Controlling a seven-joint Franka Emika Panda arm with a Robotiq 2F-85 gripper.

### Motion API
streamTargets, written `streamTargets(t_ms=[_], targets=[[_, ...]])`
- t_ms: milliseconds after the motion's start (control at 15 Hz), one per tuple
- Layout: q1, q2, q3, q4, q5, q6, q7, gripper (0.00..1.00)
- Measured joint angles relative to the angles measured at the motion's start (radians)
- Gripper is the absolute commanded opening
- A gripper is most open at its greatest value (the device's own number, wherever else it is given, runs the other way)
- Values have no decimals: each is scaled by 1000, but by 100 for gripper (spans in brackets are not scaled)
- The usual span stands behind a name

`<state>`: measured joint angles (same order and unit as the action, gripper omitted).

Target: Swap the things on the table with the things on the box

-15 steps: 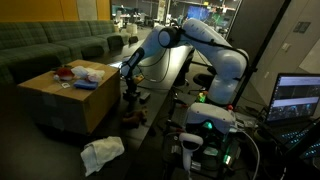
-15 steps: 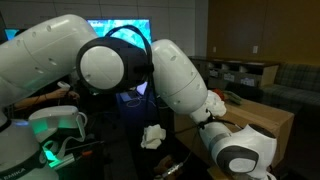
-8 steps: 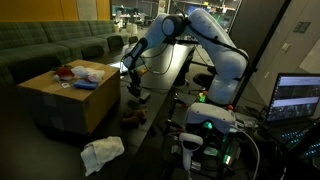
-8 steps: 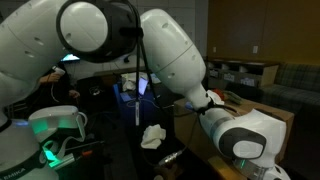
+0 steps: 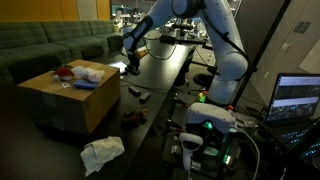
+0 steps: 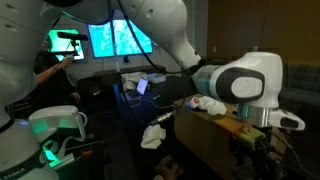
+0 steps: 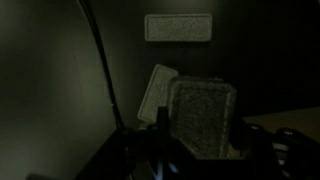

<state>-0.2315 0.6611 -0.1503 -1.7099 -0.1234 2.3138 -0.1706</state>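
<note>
Dim room on my feed. Green sofa (image 5: 45, 45) sits beyond the pincer (image 5: 127, 67), well apart. Bright wall screens (image 6: 120, 38) glow far from it. Dark table top (image 5: 40, 150) lies below it, and a lit laptop screen (image 5: 298, 98) is well off to its side.

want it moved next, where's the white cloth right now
In the first exterior view the white cloth lies crumpled on the dark surface low beside the box, just past its near bottom corner, toward the camera.
</note>
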Motion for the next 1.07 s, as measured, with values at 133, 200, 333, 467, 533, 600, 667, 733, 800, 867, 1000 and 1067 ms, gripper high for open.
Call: streamTargets(t_ms=[133, 200, 333, 467, 533, 600, 667, 733, 800, 867, 1000, 1067], targets=[[34, -62, 0, -8, -22, 0, 24, 32], [53, -86, 1, -8, -30, 0, 33, 32], [90, -123, 6, -6, -37, 0, 46, 32], [124, -140, 17, 3, -47, 0, 56, 32], [139, -142, 24, 10, -49, 0, 57, 32], [152, -141, 33, 18, -50, 0, 58, 32], [164, -139, 42, 25, -50, 1, 58, 32], [174, -136, 53, 33, -50, 1, 58, 32], [183, -131, 63, 41, -50, 1, 58, 32], [191, -121, 72, 53, -50, 1, 58, 32], [204, -91, 84, 84, -50, 1, 58, 32], [210, -72, 87, 102, -50, 1, 58, 32]])
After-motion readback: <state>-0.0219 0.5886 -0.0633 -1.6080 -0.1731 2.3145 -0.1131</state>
